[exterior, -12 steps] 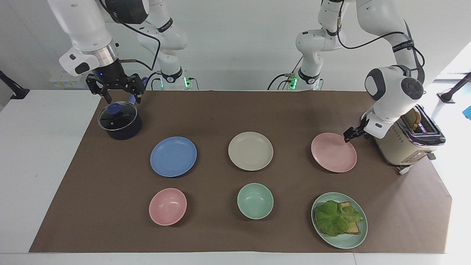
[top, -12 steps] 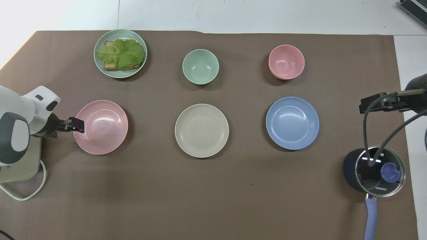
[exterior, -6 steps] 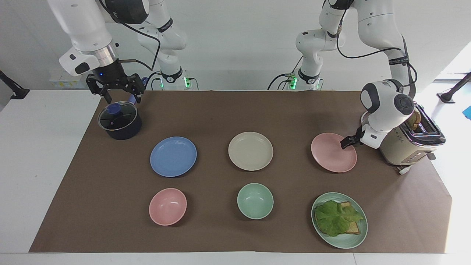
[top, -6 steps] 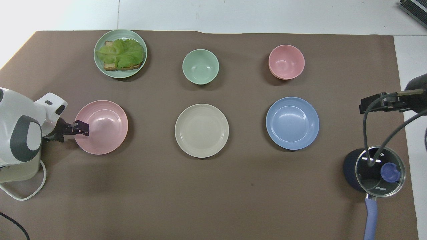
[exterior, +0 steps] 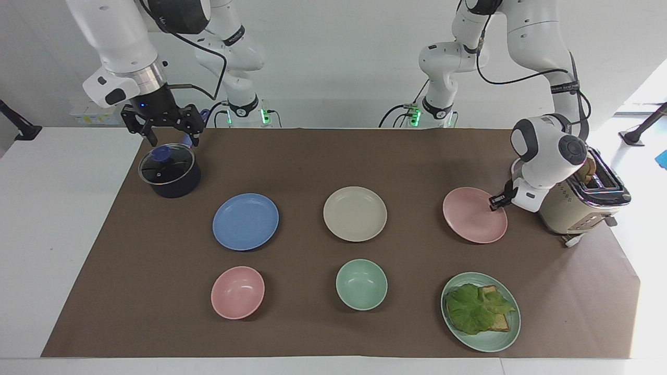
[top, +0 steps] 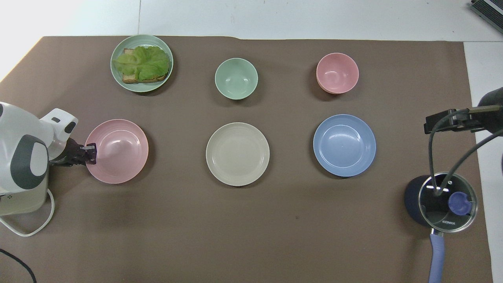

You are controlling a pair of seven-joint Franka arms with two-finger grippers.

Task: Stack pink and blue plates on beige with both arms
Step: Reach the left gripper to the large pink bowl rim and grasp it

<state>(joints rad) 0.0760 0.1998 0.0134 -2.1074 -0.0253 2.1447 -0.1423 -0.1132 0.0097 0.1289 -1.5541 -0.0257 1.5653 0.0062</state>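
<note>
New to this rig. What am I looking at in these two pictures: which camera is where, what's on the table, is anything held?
Two white robot arms share one table. One picture faces them from across the table; the other looks steeply down from above their own end, so the sides swap between the two.

The left gripper is closed on the rim of the pink plate, beside the toaster; the plate looks slightly tipped. The right gripper is open and waits over the lidded pot.

On the brown mat, the beige plate sits in the middle of the row, with the blue plate toward the right arm's end. Farther from the robots are a pink bowl, a green bowl and a green plate with lettuce and bread. Nothing is stacked yet.
</note>
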